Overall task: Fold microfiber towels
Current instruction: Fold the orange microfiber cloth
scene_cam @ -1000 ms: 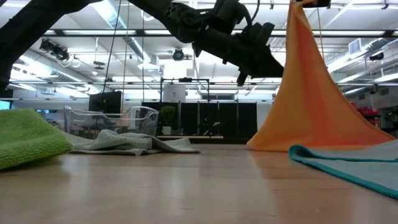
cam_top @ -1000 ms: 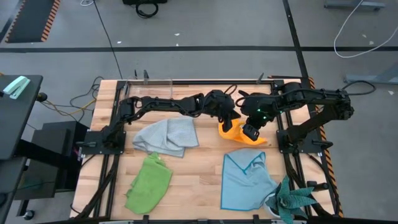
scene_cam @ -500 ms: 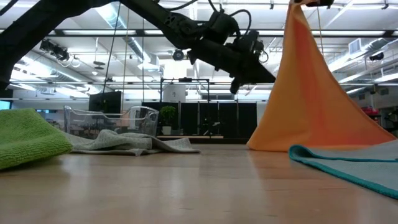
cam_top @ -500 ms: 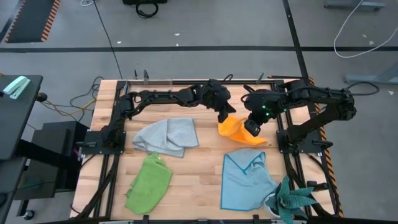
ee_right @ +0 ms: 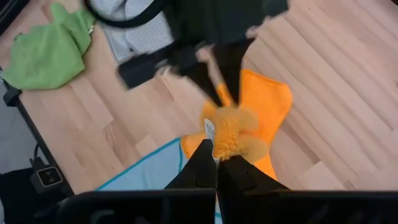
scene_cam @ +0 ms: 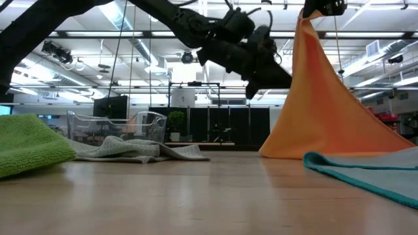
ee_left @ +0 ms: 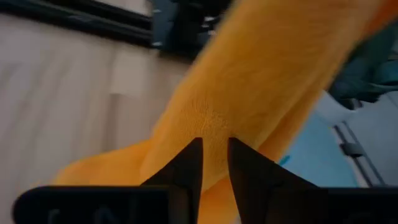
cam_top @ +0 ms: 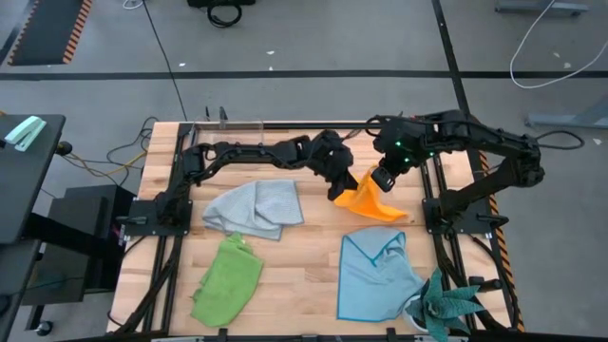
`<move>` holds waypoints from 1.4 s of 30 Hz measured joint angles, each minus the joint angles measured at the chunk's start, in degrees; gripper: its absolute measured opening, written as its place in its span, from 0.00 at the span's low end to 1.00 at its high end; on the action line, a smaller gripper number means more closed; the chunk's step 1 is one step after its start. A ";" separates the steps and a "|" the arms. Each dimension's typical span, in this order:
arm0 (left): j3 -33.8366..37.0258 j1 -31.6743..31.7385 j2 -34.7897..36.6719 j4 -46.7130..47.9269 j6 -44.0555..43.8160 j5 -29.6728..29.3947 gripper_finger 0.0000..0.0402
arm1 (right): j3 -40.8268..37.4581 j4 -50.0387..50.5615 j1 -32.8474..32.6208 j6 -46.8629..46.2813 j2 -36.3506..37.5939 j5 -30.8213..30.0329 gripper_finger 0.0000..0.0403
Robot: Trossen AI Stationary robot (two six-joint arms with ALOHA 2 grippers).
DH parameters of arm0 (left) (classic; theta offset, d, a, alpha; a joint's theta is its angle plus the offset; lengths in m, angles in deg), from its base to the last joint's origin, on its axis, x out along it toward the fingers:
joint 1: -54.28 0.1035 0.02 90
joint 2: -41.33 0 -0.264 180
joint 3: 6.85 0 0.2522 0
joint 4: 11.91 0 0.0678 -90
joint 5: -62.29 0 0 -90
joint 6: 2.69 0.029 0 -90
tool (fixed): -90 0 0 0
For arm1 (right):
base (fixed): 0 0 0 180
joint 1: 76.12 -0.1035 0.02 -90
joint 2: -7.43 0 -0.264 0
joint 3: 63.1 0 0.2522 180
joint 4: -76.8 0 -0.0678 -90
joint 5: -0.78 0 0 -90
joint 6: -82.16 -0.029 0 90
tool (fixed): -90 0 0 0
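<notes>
Left fingers point(ee_left: 214, 163) newly parted beside orange towel point(cam_top: 366, 201)

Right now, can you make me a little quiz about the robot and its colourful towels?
1. True or false: the right claw is pinching the orange towel and holding it up.
2. Which towel lies beside the teal plant: A green, B light blue, C grey?
3. Fill in: the green towel lies in front of the ___ towel.

Key: 1 true; 2 B; 3 grey
</notes>
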 joint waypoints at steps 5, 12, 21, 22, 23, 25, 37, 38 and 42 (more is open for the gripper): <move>0.00 2.24 0.00 3.30 -0.03 -0.02 0.29 | 0.00 -0.04 1.52 0.92 0.00 0.00 0.00; 0.00 2.55 0.00 4.47 -0.20 0.02 0.37 | 0.00 -0.24 3.36 2.69 0.00 0.02 0.00; 0.00 -0.41 0.00 3.25 -0.23 -0.62 0.43 | 0.00 -1.00 4.99 3.89 0.00 0.99 0.00; 0.00 -0.68 -0.01 3.12 -0.21 -1.44 0.44 | 0.00 -1.48 5.02 3.92 0.00 1.08 0.00; 0.00 -0.94 -0.01 3.03 -0.22 -2.70 0.44 | 0.00 -1.97 5.02 4.00 0.00 1.09 0.00; 0.00 -1.35 0.00 2.68 -0.15 -6.15 0.44 | 0.00 -2.93 5.02 4.53 0.00 1.23 0.00; 0.00 -1.89 0.00 1.46 0.26 -21.05 0.45 | 0.00 -5.34 4.85 4.77 0.00 3.62 0.00; 0.00 -1.89 0.00 1.44 0.26 -21.95 0.45 | 0.00 -5.77 4.85 4.79 0.00 3.87 0.00; 0.00 -1.89 0.00 0.64 0.26 -23.42 0.45 | 0.00 -6.60 4.85 5.63 0.00 4.56 0.00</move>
